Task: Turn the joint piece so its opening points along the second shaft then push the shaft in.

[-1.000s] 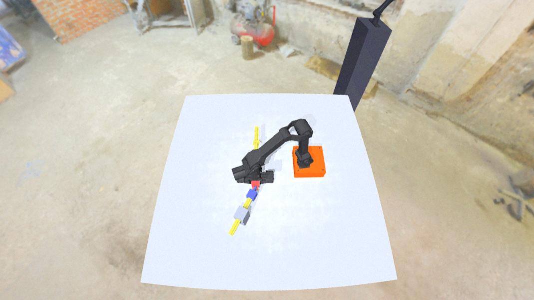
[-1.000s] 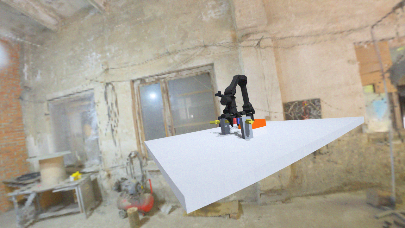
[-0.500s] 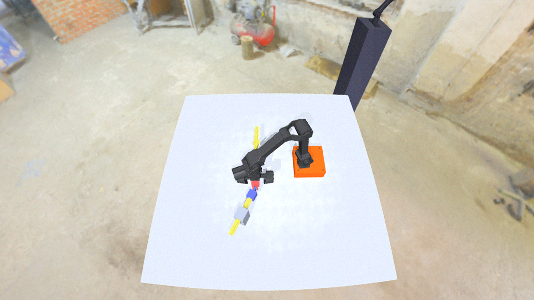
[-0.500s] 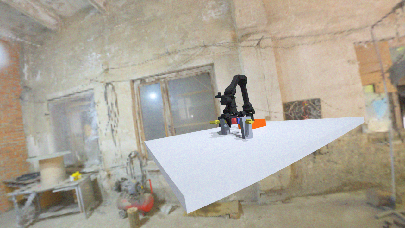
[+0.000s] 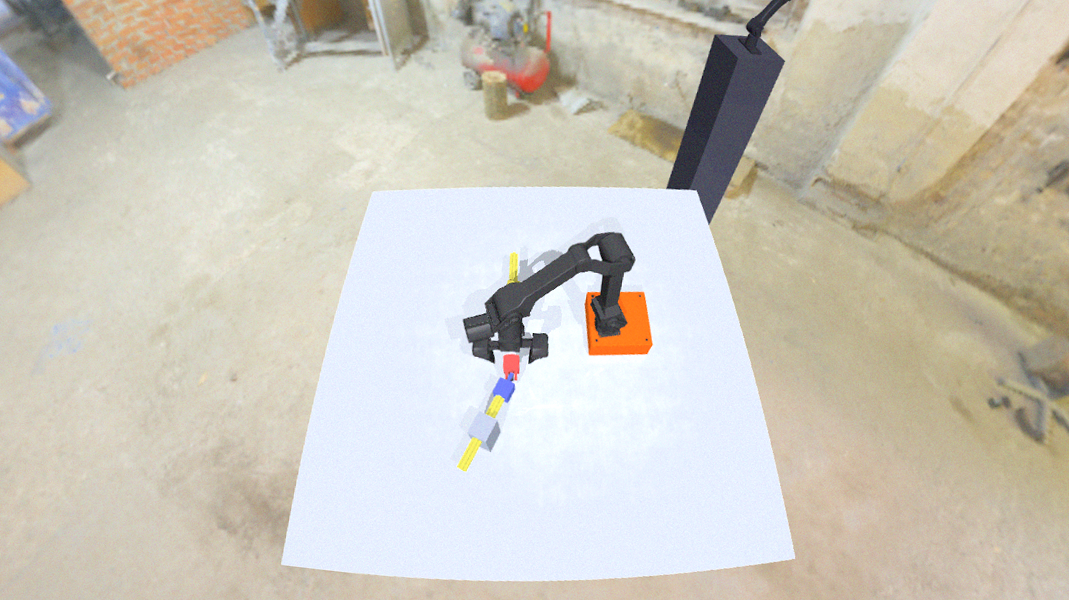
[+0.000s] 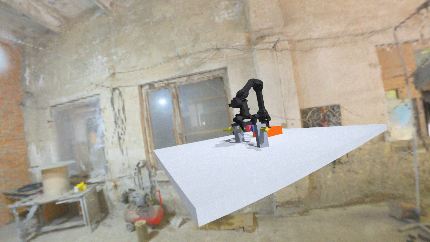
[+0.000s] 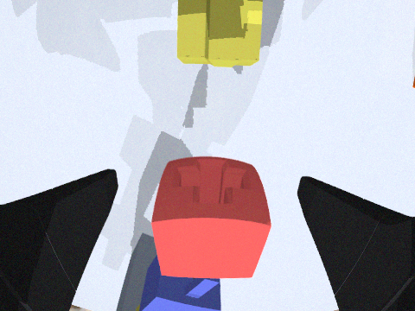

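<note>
My gripper (image 5: 511,350) (image 7: 209,183) is open, one finger on each side of the red joint piece (image 5: 510,365) (image 6: 248,128) (image 7: 209,246), with gaps on both sides in the wrist view. The piece's opening faces the end of the second shaft (image 5: 512,264) (image 7: 192,41), a yellow bar, with a gap between them. The piece hangs on the blue hinge part (image 5: 502,390) (image 7: 177,289) at the end of the fixed yellow shaft (image 5: 467,455). That shaft passes through a grey block (image 5: 483,429) (image 6: 263,140). The second grey block (image 6: 239,135) is hidden under the arm in the top view.
The arm stands on an orange base (image 5: 633,327) (image 6: 275,131) to the right of the shafts in the top view. Both blocks stand on the white table (image 5: 588,502) (image 6: 228,174). The arm's forearm passes over the second shaft's side of the assembly.
</note>
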You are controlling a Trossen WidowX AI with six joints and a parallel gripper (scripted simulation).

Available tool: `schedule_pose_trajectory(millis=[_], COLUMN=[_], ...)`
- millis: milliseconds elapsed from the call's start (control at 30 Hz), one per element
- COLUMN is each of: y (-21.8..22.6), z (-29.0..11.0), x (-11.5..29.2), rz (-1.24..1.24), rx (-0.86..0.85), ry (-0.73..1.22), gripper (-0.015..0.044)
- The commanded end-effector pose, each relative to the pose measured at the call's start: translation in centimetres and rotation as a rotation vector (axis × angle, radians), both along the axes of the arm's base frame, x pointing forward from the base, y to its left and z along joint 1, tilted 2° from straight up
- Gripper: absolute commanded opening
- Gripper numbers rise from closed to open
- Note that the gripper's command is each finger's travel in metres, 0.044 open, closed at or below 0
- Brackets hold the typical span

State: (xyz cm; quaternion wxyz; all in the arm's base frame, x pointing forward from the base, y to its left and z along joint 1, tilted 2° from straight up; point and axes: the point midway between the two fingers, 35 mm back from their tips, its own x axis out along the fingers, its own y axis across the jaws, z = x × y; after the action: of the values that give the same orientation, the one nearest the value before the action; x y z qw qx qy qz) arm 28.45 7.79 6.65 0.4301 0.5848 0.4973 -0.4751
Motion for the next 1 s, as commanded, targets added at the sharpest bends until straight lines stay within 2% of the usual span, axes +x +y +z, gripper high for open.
schedule_pose_trajectory(millis=[0,967], y=[0.1,0.3], z=[0.4,9.1], x=[0.0,0.6], rz=[0.025,1.0], rx=[0.01,-0.119], ry=[-0.001,-0.126], gripper=[0.044,0.044])
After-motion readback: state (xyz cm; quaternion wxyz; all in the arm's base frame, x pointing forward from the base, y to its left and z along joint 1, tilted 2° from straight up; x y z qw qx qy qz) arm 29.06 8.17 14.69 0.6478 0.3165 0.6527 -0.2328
